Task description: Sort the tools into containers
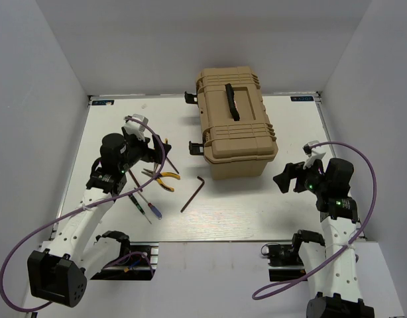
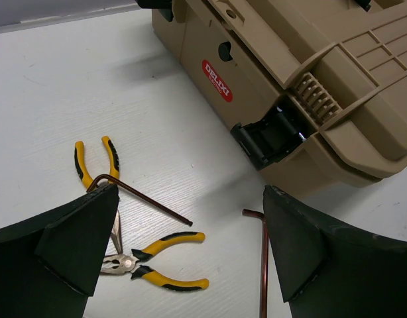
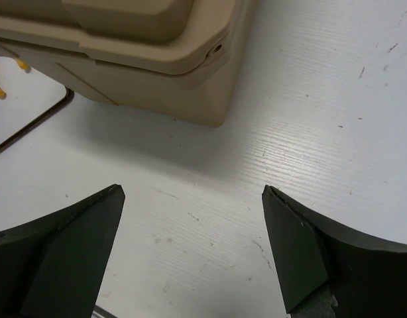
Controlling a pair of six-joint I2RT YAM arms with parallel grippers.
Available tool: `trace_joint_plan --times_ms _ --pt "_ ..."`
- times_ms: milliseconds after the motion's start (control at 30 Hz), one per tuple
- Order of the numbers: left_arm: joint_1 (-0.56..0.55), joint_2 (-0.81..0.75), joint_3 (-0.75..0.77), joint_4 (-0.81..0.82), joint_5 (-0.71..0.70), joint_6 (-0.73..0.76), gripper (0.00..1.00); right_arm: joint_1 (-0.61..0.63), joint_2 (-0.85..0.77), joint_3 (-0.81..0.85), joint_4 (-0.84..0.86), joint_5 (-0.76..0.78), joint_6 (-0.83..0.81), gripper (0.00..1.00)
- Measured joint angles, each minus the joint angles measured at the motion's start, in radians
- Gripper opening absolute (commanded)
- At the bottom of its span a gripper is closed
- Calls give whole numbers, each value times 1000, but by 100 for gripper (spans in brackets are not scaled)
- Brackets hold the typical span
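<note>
Beside the closed toolbox [image 1: 237, 127] lie pliers [image 1: 166, 178] and a hex key [image 1: 193, 193].

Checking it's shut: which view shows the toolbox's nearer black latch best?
Left wrist: the latch is close and sharp. Top external shows it tiny on the toolbox side; right wrist shows only a toolbox corner.

A white counter [image 1: 256, 205] with a faint wood grain stands boxed in by plain pale walls [image 1: 190, 40] behind and on both sides, under even, soft light.
</note>
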Motion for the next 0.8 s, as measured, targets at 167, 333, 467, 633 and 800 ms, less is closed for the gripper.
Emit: trace_joint_plan --times_ms 167,333,467,633,800 --pt "0 5 0 0 2 0 100 0 0 9 -19 -22 -11 91" --pt "0 5 0 0 3 0 100 0 -10 27 -85 -81 -120 77" --pt "0 8 0 -1 4 -2 100 0 11 149 -215 -140 -220 0" --pt "0 39 0 -1 24 -11 45 3 137 466 -300 -216 -233 21" --pt "5 79 2 -9 67 -18 35 48 312 656 -250 -267 -151 54"
